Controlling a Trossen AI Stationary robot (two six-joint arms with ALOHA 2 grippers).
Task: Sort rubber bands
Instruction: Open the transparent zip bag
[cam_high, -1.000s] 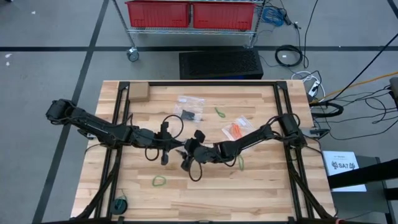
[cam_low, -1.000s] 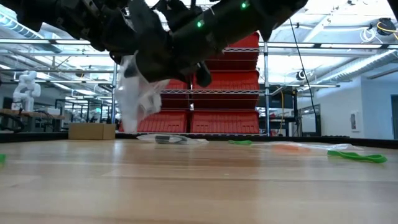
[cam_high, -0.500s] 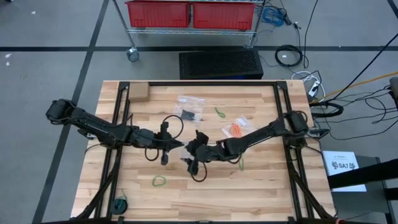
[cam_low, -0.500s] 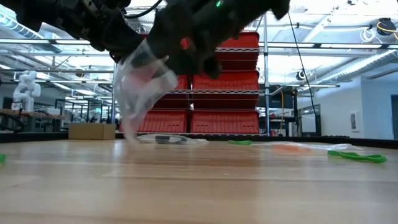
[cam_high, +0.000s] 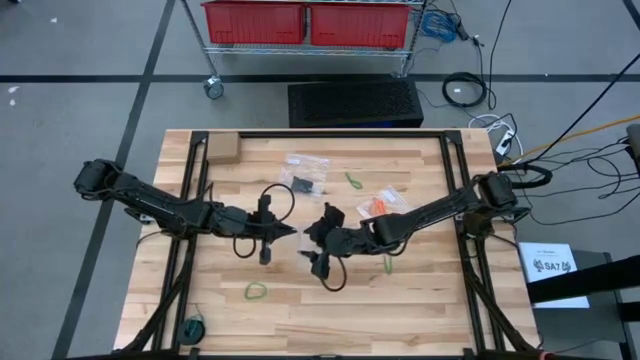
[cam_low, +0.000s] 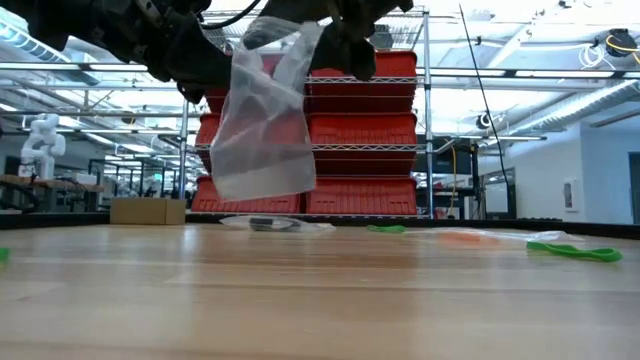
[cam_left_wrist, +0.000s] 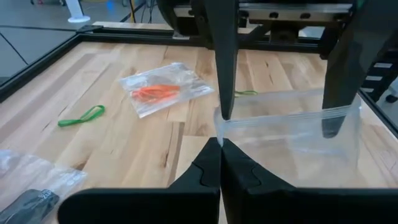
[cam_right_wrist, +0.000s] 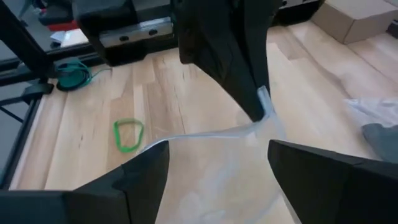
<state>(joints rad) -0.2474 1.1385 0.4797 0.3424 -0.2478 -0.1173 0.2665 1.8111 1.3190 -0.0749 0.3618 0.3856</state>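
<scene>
A clear zip bag (cam_low: 262, 120) hangs above the table's middle, between my two grippers. My left gripper (cam_left_wrist: 221, 142) is shut on one end of its top edge. My right gripper (cam_right_wrist: 217, 147) stands wide open at the same edge, one finger (cam_left_wrist: 225, 93) beside the left gripper's pinch and the other (cam_left_wrist: 333, 118) near the bag's far end. Loose green rubber bands (cam_high: 256, 291) (cam_high: 354, 181) (cam_high: 387, 262) lie flat on the wood. Orange-red bands lie in a second clear bag (cam_high: 375, 207), and dark ones in a third (cam_high: 305, 183). My left gripper pinches the bag's top corner (cam_left_wrist: 219, 127) at the zip strip between its two fingertips, coming nearly level from the table's left. The bag hangs below, clear of the table. My right gripper's spread fingers meet the bag's rim (cam_right_wrist: 186, 138), which runs fairly straight from one finger to the other. Whether they stand inside the bag's mouth I cannot tell.
A cardboard box (cam_high: 222, 149) sits at the far left corner and a green coil (cam_high: 192, 327) at the near left edge. Black frame rails (cam_high: 186, 250) run along the table's left and right sides. Bare wood lies along the near side.
My right gripper has risen and drawn a little toward the table's right edge. The bag, bunched up and low a second ago, has come up with it and now hangs spread out flat and higher above the table.
</scene>
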